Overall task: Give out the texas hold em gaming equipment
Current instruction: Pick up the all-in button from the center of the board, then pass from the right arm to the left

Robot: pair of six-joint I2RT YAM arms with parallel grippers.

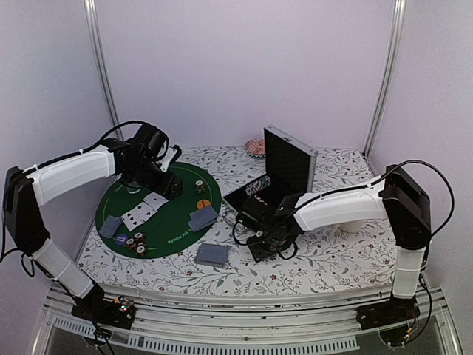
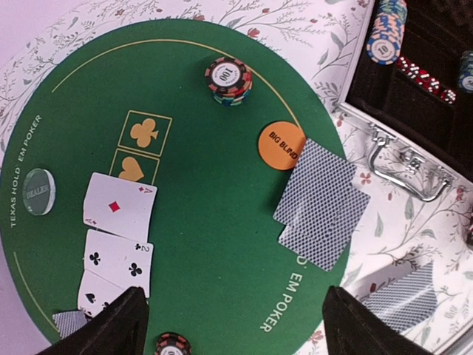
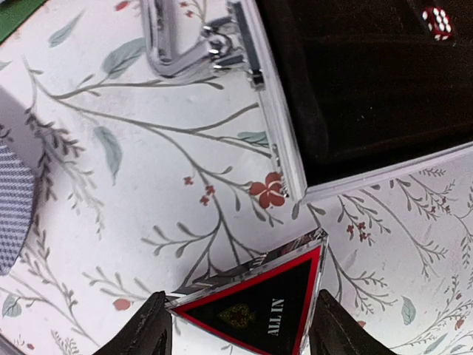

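A round green poker mat [image 1: 174, 229] carries face-up cards [image 2: 118, 208], face-down grey-blue cards [image 2: 320, 201], an orange BIG BLIND button [image 2: 281, 146], a clear dealer button [image 2: 38, 191] and chip stacks [image 2: 228, 80] [image 1: 135, 242]. My left gripper [image 2: 233, 299] is open and empty, hovering over the mat [image 2: 214, 222]; it is at the mat's far side in the top view [image 1: 164, 185]. My right gripper [image 3: 240, 333] is shut on a black and red triangular ALL IN marker [image 3: 259, 307], held just above the cloth in front of the case [image 1: 264, 242].
The open silver case [image 1: 290, 164] stands right of the mat, with chips [image 2: 386, 33] and red dice [image 2: 425, 74] inside; its handle [image 3: 185, 48] and corner are close to my right gripper. A grey-blue card deck [image 1: 212, 254] lies near the front edge. A pink object [image 1: 255, 146] sits at the back.
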